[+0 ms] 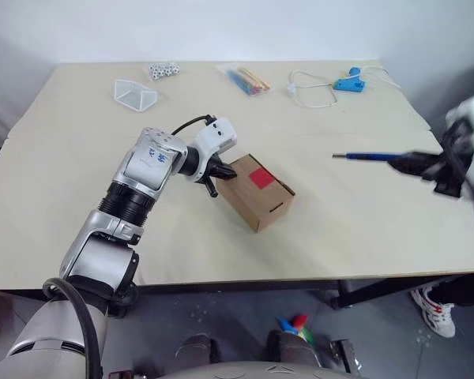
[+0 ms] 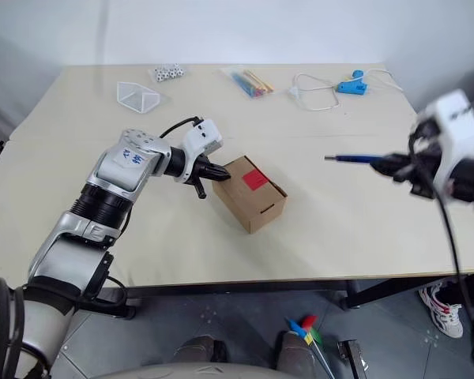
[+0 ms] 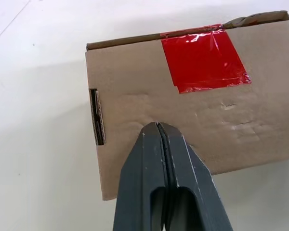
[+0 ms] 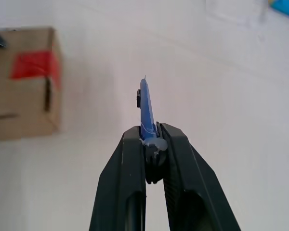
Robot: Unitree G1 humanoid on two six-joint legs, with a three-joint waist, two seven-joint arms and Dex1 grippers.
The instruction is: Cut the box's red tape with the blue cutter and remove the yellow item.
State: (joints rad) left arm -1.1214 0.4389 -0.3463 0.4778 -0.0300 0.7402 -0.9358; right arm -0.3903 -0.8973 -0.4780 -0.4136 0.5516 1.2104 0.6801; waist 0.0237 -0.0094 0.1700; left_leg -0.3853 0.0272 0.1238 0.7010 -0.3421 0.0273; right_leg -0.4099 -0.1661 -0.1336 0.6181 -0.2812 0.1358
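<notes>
The brown cardboard box (image 1: 257, 192) lies near the middle of the table with the red tape (image 1: 261, 178) on its top. My left gripper (image 1: 223, 171) is shut, its tips pressed against the box's left end; in the left wrist view the joined fingers (image 3: 160, 159) rest on the cardboard (image 3: 192, 110) below the red tape (image 3: 202, 60). Over the table's right side my right gripper (image 1: 415, 163) is shut on the blue cutter (image 1: 367, 156), which points left toward the box; the cutter (image 4: 146, 108) sticks out between its fingers. A yellow item shows on the floor at the left.
Along the far edge lie a clear plastic container (image 1: 135, 94), small white pieces (image 1: 163, 69), a clear bag of coloured sticks (image 1: 244, 79) and a light-blue tool with white cord (image 1: 348, 80). A person's shoe (image 1: 436, 305) shows on the floor at the right.
</notes>
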